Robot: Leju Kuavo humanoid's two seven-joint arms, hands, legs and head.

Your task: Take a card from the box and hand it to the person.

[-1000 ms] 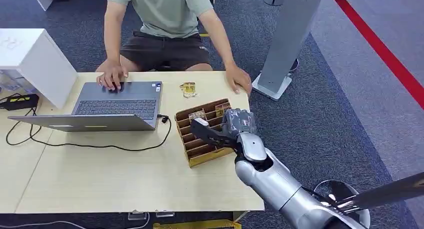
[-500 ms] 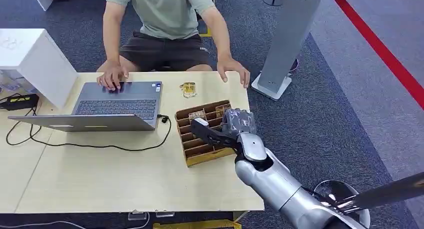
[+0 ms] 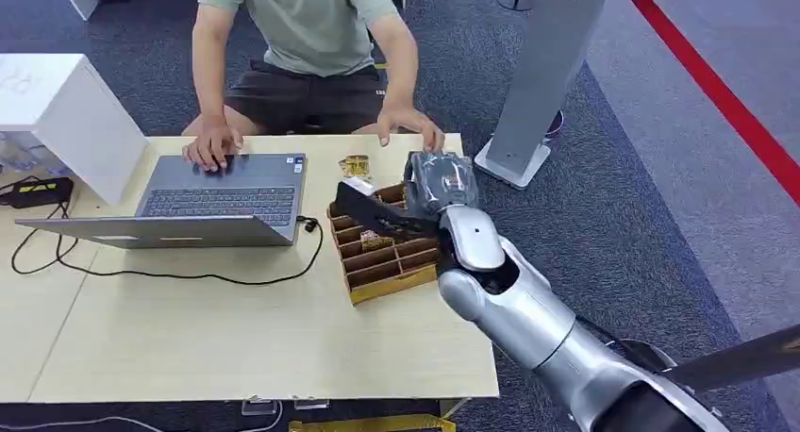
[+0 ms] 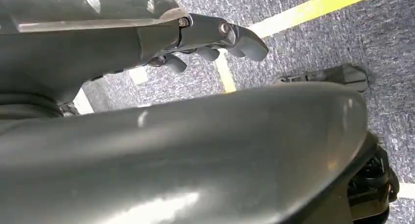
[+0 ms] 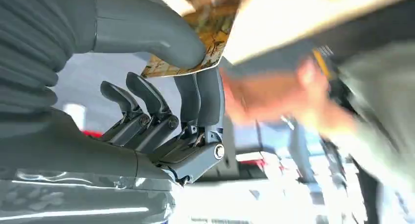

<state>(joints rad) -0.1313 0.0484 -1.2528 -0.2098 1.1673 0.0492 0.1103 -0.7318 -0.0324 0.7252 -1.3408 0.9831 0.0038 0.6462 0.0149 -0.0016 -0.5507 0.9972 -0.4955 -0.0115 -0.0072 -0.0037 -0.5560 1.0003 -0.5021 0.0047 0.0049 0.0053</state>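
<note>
1. Silver arm comes in from the low right of the head view, and the right hand sits at its end, over the far part of the box.
2. That hand pinches a card between its thick thumb and its dark fingers. The card has a yellow and brown pattern, and it is up out of the box.
3. The left hand hangs over the grey carpet by a yellow line. Its fingers are bent in a little and hold nothing. It is open.
4. The brown box has many thin slots and stands near the right edge of the table. More cards stand in some of the slots.
5. The near part of the table is bare light wood, with lots of room.
6. A black cable runs across the table to the laptop on the left side.
7. One small gold thing lies just past the box.
8. A person in a green shirt sits at the far side. One of their hands is over the far edge, near the robot's right hand. The other rests on the laptop.
9. Grey carpet, a grey stand and a red line are off to the right.
</note>
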